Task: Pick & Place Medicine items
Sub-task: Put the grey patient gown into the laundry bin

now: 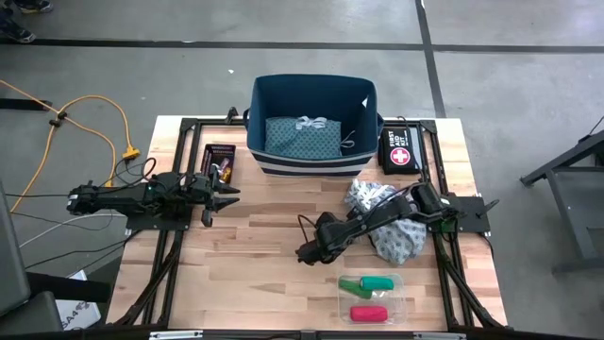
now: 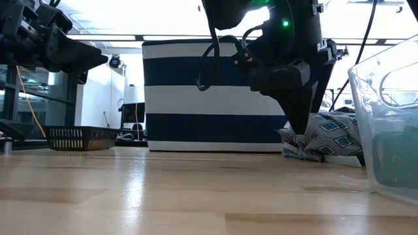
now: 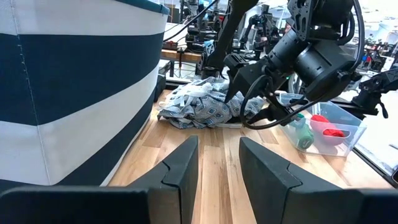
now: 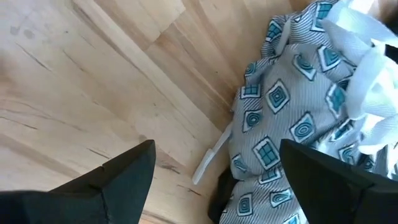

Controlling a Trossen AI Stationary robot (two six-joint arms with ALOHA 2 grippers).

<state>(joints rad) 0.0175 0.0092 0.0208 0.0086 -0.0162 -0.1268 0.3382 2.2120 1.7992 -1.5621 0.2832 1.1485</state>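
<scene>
Two green tubes (image 1: 373, 282) and a red-pink tube (image 1: 368, 313) lie in a clear tray (image 1: 401, 300) at the table's near right. A thin pale stick (image 4: 208, 163) lies on the wood at the edge of the grey patterned cloth (image 1: 389, 227). My right gripper (image 1: 307, 253) is open just left of the cloth. It points down above the table, with its fingers (image 4: 124, 177) standing on either side of the stick and the cloth's edge. My left gripper (image 1: 219, 194) is open and empty at the table's left, held level. The orange vial is not visible.
A navy-and-white striped basket (image 1: 314, 156) holding a teal cloth (image 1: 302, 137) stands at the far middle. A black first aid pouch (image 1: 401, 151) lies to its right and a small dark box (image 1: 219, 161) to its left. Bare wood lies between the arms.
</scene>
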